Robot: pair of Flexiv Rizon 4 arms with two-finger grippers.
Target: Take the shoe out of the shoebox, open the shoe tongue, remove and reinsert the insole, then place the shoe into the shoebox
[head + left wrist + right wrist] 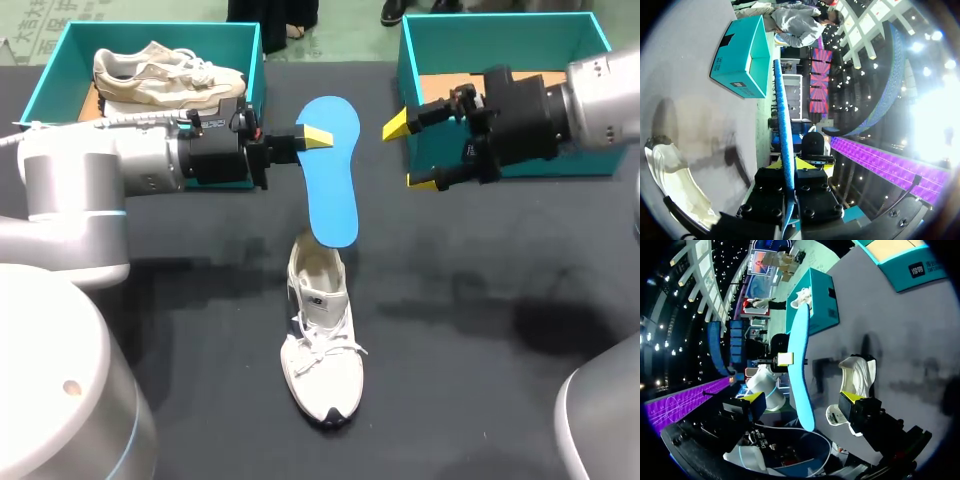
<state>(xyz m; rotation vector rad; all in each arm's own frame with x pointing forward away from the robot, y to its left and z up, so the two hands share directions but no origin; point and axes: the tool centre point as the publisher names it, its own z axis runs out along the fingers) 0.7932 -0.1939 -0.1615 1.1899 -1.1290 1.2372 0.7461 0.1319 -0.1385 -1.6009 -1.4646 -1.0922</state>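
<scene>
**Left gripper holds the insole over the shoe, right gripper open beside it**

The left gripper (pixel 312 138) is clamped on the blue insole (pixel 331 170), with 1 yellow tip lying across its upper part. In the left wrist view the insole runs edge-on straight out between the 2 fingers. It hangs in the air above the middle of the dark table (pixel 480 300), its long axis pointing from the far side toward the robot. Its near end sits over the opening of the shoe (pixel 322 345). That end does not touch the shoe.

The shoe is white with white laces. It stands upright on the table near the robot, outside both boxes, with its toe toward the robot and its opening toward the insole.

The right gripper (pixel 408 153) has its fingers spread wide and holds nothing. It hovers just to the right of the insole, apart from it, in front of the right shoebox (pixel 410 75). From the right wrist view the insole stands ahead of this gripper, with the shoe below it on the table.

The right shoebox is teal with a bare brown floor. The left shoebox (pixel 257 75), also teal, sits at the far left of the table and holds a pair of beige shoes (pixel 165 75).
</scene>
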